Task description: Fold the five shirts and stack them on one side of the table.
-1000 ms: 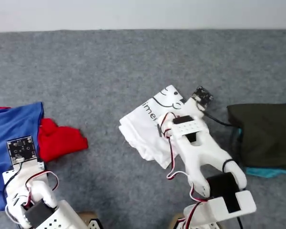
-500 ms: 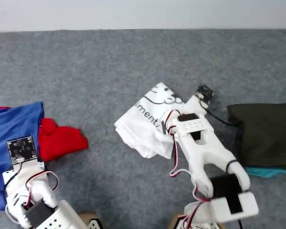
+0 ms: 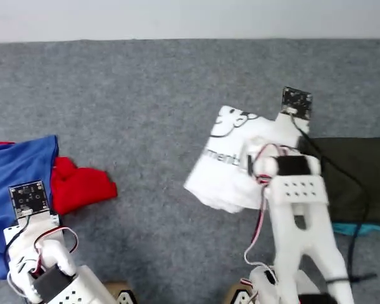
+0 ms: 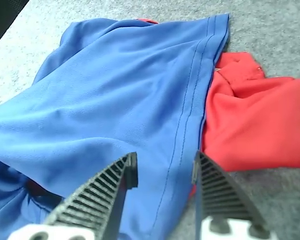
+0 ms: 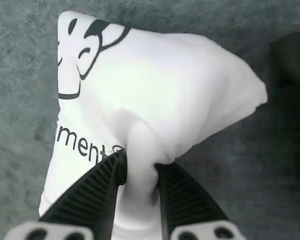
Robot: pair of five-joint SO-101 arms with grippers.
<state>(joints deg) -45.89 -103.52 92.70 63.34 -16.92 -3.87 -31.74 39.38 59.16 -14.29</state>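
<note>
Black lettering on the white shirt (image 3: 231,174), and that's the only writing out here. In the high view the shirt sits just toward 3 o'clock of the middle of the grey surface (image 3: 139,88). The line of lowercase letters (image 3: 220,158) slants along the shirt's 9 o'clock side. Only a fragment shows; the rest is lost in the folds, so no whole word can be made out. At the shirt's 12 o'clock there's a black line drawing (image 3: 235,119) of a cartoon face. The right wrist view has the same white shirt (image 5: 160,85), with the letters (image 5: 82,142) running into the bunched cloth and the line drawing (image 5: 80,50) near them. The circuit board (image 3: 29,198) at the surface's 8 o'clock has marks too fine to read.
</note>
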